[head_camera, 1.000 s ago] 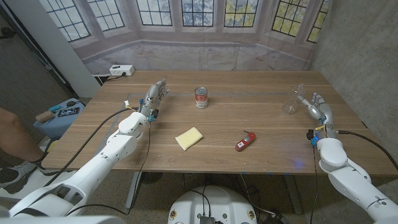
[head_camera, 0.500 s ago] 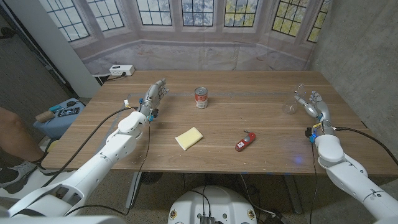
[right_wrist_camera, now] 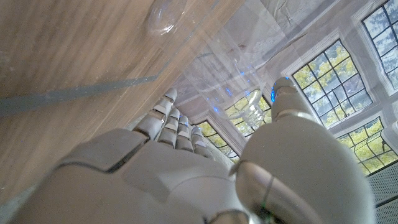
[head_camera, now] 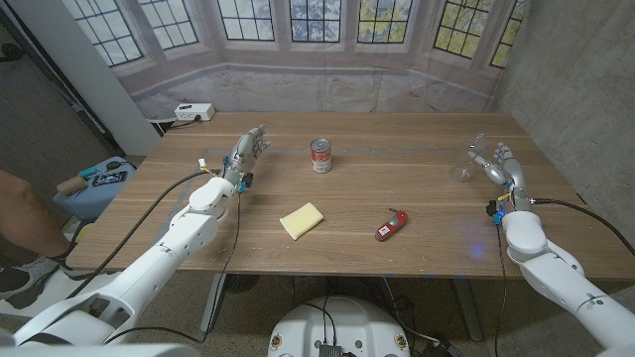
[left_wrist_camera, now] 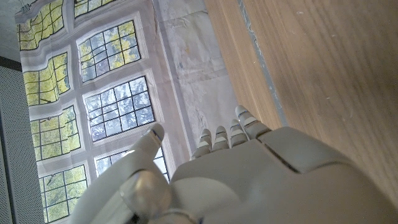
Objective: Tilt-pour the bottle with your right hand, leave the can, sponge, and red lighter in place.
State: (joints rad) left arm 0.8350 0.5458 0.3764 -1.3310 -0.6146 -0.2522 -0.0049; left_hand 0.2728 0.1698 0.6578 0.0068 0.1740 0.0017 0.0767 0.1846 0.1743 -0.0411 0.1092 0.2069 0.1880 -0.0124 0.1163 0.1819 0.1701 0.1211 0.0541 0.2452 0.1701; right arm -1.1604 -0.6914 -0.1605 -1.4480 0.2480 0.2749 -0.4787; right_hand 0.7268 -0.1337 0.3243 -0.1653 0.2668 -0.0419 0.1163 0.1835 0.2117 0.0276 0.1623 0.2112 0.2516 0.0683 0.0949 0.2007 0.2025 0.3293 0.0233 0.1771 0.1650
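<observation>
Sponge [head_camera: 302, 219] and red lighter [head_camera: 391, 225] lie nearest on the counter [head_camera: 397, 183], the can [head_camera: 320, 156] farther back; all three sit where they were a second ago. Right robot hand [head_camera: 503, 167], at the counter's far right, has crept slightly farther back and is open beside the clear bottle [head_camera: 474, 161], which stands upright on the wood. Judged from this small shift, the tilt-pour has not yet begun. Left robot hand [head_camera: 249, 152] is unchanged, fingers apart, holding nothing. Bottle outline is faint in the head view; the right wrist view shows thumb and fingers open, its transparent wall [right_wrist_camera: 249, 112] beyond them, contents indiscernible.
</observation>
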